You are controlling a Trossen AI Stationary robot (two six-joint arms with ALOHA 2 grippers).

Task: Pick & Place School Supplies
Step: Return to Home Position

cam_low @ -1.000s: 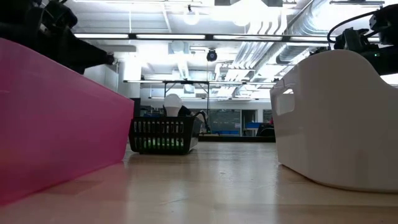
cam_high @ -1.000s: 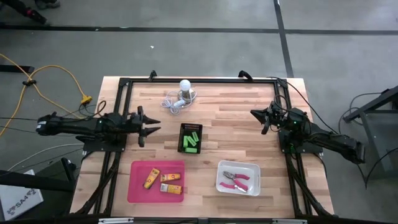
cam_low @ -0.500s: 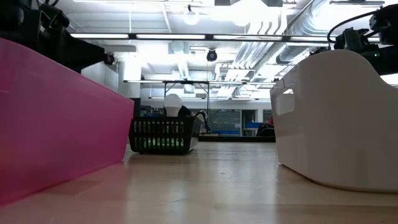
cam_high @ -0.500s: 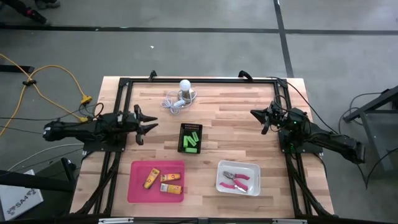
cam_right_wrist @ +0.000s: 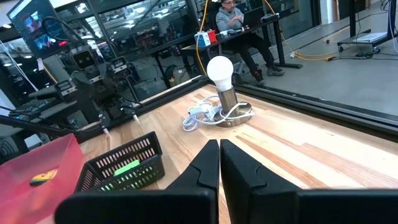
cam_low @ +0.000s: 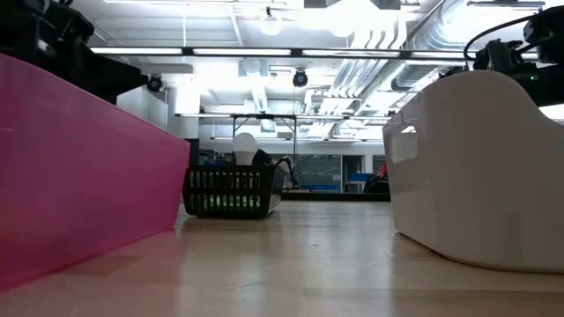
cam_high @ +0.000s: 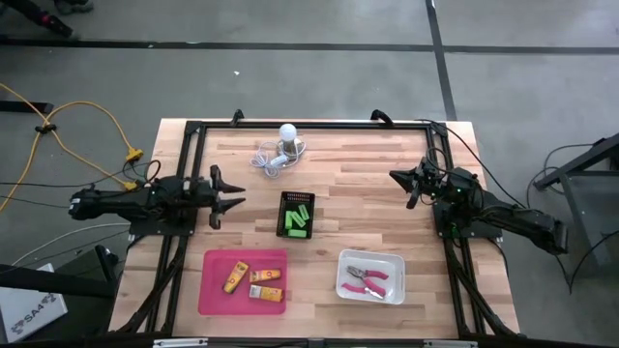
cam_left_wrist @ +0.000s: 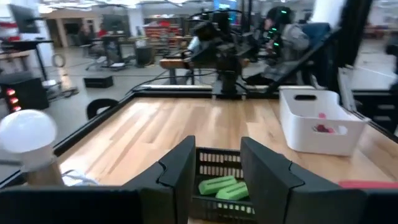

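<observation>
Green erasers (cam_high: pixel 298 221): likely light, rubbery; pinch across narrow sides.
Left gripper (cam_high: pixel 230 197): open, counter's (cam_high: pixel 368 174) 9 o'clock.
Right gripper (cam_high: pixel 397 178): closed, 3 o'clock.

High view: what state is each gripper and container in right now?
Left gripper: open, empty.
Right gripper: shut, empty.
Black ribbed plastic bin: holds green erasers.
Pink flat tray: holds three yellow-orange oblong pieces.
White plastic bin: holds pink-handled pliers-like tool.
White bulb: upright.
</observation>
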